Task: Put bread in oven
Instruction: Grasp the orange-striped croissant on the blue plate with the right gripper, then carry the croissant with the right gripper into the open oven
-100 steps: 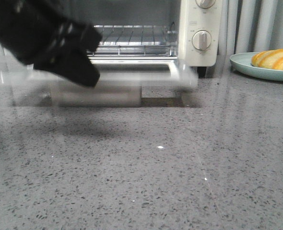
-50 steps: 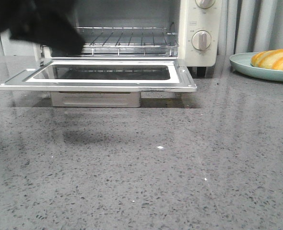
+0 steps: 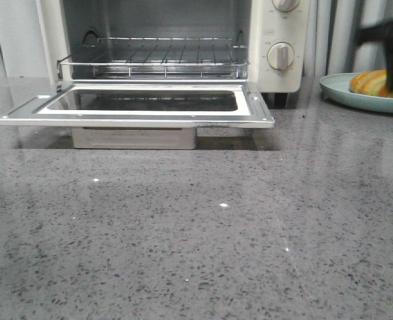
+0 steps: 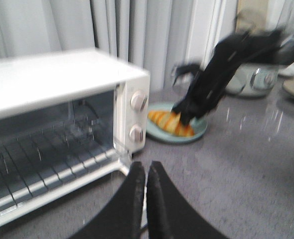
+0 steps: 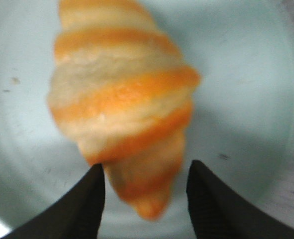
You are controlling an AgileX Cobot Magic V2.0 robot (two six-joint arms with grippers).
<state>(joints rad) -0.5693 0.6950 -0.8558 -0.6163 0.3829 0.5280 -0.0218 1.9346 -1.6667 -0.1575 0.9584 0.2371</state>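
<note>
The bread point(image 5: 119, 107) is seen lying on the green plate point(image 3: 346, 90), to the right of the oven point(image 3: 156, 67), whose door is dropped flat over the desk point(image 3: 203, 233). The right gripper point(image 5: 146, 191) is held over it, jaws apart astride its tapered end. The left gripper point(image 4: 146, 186) is seen near the oven, jaws pressed together on nothing.

The bread point(image 5: 122, 104), a croissant-shaped roll banded in glossy orange and pale cream, lies on a pale green plate point(image 3: 343, 90) to the right of the oven point(image 3: 183, 60), one tapered end pointing toward the wrist camera. The oven is a cream-white countertop toaster oven with two round knobs point(image 3: 280, 56) on its right panel. Its glass-windowed door point(image 3: 136, 107) is dropped fully open and lies flat, level with the counter, and the wire rack point(image 3: 153, 57) sits bare inside the cavity.
</note>
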